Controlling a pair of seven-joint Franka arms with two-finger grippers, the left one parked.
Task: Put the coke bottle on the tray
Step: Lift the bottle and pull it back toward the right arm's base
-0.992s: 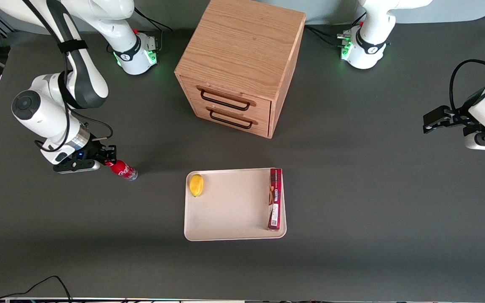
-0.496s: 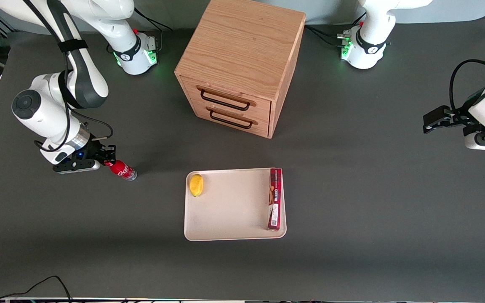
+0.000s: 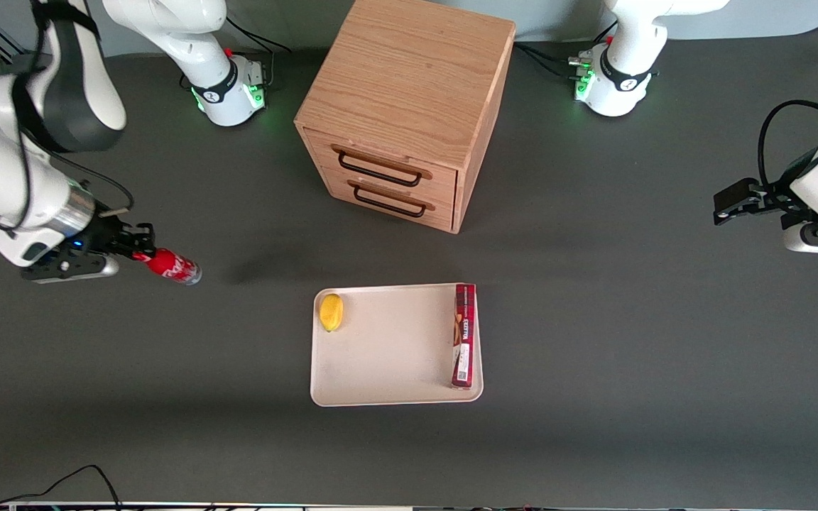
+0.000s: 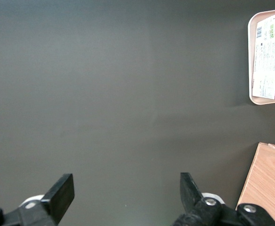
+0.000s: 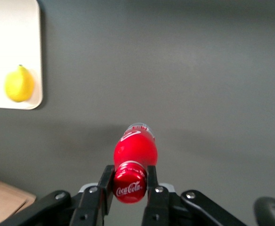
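My right gripper (image 3: 140, 252) is shut on the coke bottle (image 3: 172, 266), a small red bottle with a red cap, white script logo and clear base. It holds the bottle by the cap end, lifted above the table, toward the working arm's end. In the right wrist view the fingers (image 5: 106, 183) clamp the cap of the coke bottle (image 5: 133, 153), whose base points down at the table. The cream tray (image 3: 391, 348) lies flat in front of the wooden cabinet, nearer the front camera, well apart from the bottle; a corner of the tray (image 5: 12, 52) shows in the wrist view.
A yellow lemon (image 3: 331, 311) lies in the tray's corner nearest the bottle. A long red box (image 3: 464, 335) lies along the tray's edge toward the parked arm. A wooden two-drawer cabinet (image 3: 405, 106) stands farther from the camera than the tray.
My right gripper has risen with the coke bottle in it, lifting it off the table, and shifted toward the working arm's end of the table.
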